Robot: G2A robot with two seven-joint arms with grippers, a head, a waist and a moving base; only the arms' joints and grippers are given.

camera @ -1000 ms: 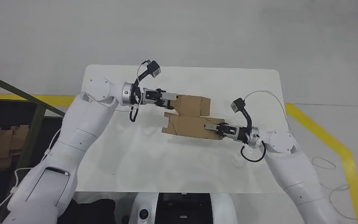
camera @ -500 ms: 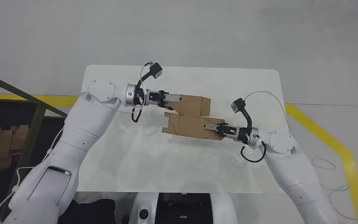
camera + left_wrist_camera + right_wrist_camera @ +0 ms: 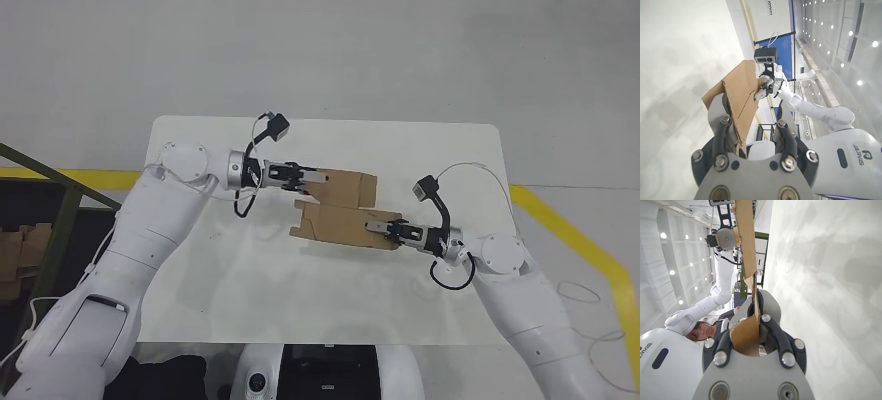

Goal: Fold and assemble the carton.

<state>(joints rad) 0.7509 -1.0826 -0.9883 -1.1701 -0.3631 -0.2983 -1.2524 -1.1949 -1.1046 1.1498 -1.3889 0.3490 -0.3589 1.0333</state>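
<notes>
Right pincer (image 3: 373,228) on carton (image 3: 335,222), lengthwise left-right

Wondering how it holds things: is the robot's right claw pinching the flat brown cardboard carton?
Yes, the right gripper is clamped on an edge of the brown cardboard carton.
</notes>
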